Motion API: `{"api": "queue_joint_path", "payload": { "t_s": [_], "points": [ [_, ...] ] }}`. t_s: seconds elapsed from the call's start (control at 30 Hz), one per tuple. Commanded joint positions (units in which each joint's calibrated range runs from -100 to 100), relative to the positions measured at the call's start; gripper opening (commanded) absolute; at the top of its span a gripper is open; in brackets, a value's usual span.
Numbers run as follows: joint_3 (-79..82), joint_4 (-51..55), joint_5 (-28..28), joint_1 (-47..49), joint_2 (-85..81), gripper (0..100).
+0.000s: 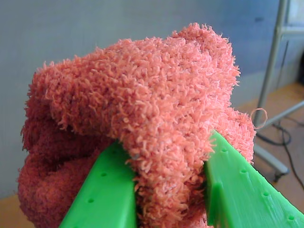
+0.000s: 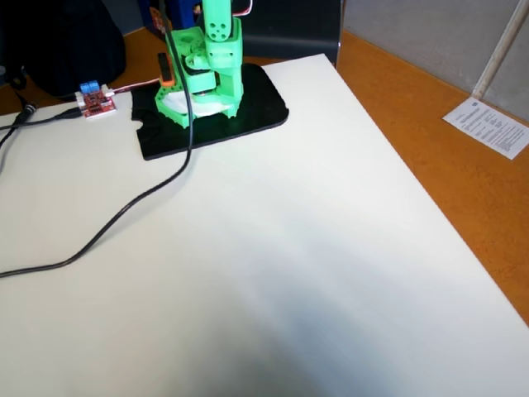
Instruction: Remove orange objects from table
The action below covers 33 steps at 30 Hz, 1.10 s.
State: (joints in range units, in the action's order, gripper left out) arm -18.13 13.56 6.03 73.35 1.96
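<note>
**Plush** (image 1: 142,123): orange, fuzzy. Seen only in the wrist view, where it fills most of the picture. Its lower end runs out of the bottom edge and its left side falls into shadow, so no legs or full outline can be made out. A loose loop of thread sticks out at its right. Behind it are a grey wall, orange floor and a white stand leg; no tabletop shows beneath it, so it appears to be held up off the table.

**Gripper** (image 1: 168,190): two green fingers (image 1: 104,194) rise from the bottom edge, one either side of a fold of the plush, closed in and pinching it. Both fingers are cut off by the frame; their roots cannot be seen.

**Arm** (image 2: 211,66): green, in the fixed view only its base and lower joints show; the rest is cut off by the top edge, gripper and plush with it.

**Base plate** (image 2: 256,107): black, glossy, near the far edge of the table.

**Table** (image 2: 289,273): white, matte. Right edge meets orange floor; near and left edges out of frame. Wide bare surface in front of the base.

**Cable** (image 2: 124,215): black, trails from the arm across the left part.

**Circuit board** (image 2: 95,99): red, small, left of the plate.

**Paper** (image 2: 488,126): on the floor, right; print unreadable.
</note>
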Motion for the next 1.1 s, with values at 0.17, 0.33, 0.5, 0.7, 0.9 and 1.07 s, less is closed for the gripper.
{"api": "queue_joint_path", "payload": {
  "t_s": [0.17,0.33,0.5,0.7,0.9,1.07],
  "points": [
    [0.98,-4.20,-1.27,1.66,-4.94,44],
    [0.98,-5.09,-0.54,1.66,-5.28,58],
    [1.27,-5.82,-0.44,1.44,-5.78,59],
    [3.11,-6.71,-0.24,0.99,-6.79,59],
    [9.02,-7.04,-0.78,-1.22,-9.56,56],
    [36.54,-8.01,0.73,-11.28,-22.74,47]
  ]
}}
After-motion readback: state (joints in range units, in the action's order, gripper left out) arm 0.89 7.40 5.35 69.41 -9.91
